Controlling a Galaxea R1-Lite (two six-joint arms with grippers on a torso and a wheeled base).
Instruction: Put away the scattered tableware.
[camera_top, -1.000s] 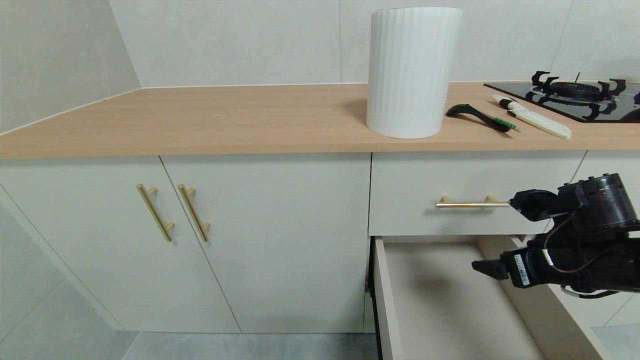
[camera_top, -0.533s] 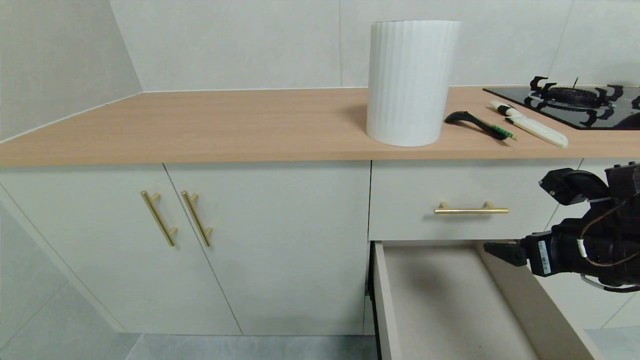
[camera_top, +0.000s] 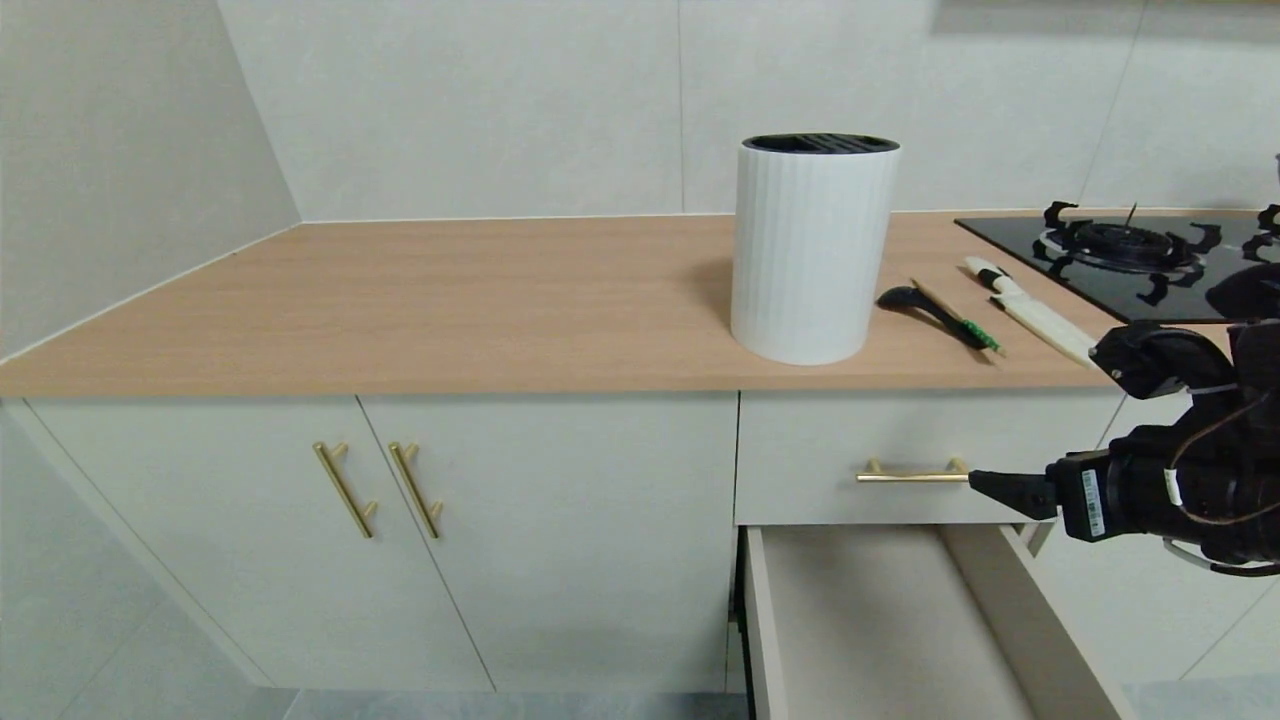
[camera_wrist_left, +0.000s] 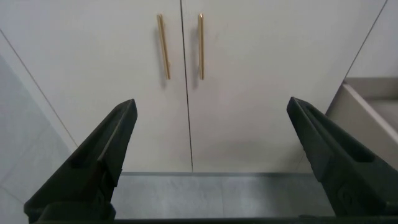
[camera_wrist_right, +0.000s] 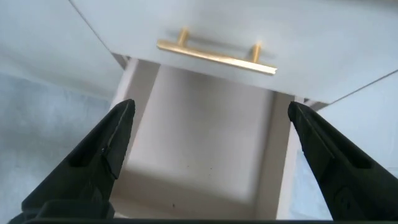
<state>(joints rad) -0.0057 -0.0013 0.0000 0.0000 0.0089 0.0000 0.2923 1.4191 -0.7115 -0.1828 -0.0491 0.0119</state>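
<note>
On the wooden counter (camera_top: 450, 300) stands a white ribbed utensil holder (camera_top: 810, 250) with a black slotted top. To its right lie a black spoon (camera_top: 925, 308), a green-tipped chopstick (camera_top: 960, 320) and a white knife (camera_top: 1030, 315). Below them an empty drawer (camera_top: 860, 620) is pulled out. My right gripper (camera_top: 1033, 420) hangs open in front of the upper drawer, right of its gold handle (camera_top: 910, 475). The right wrist view looks past the right gripper (camera_wrist_right: 210, 109) into the empty drawer (camera_wrist_right: 205, 137). Low before the cabinet doors, my left gripper (camera_wrist_left: 209, 109) is open and holds nothing.
A black gas hob (camera_top: 1130, 250) takes up the counter's far right. Two cabinet doors with gold handles (camera_top: 345, 490) are shut at the left; their handles (camera_wrist_left: 163, 46) also face the left wrist. The tiled wall meets the counter at the left corner.
The head camera has risen, so the whole scene sits lower and the holder's top now shows. My right gripper has lifted from over the open drawer to the upper drawer's height.
</note>
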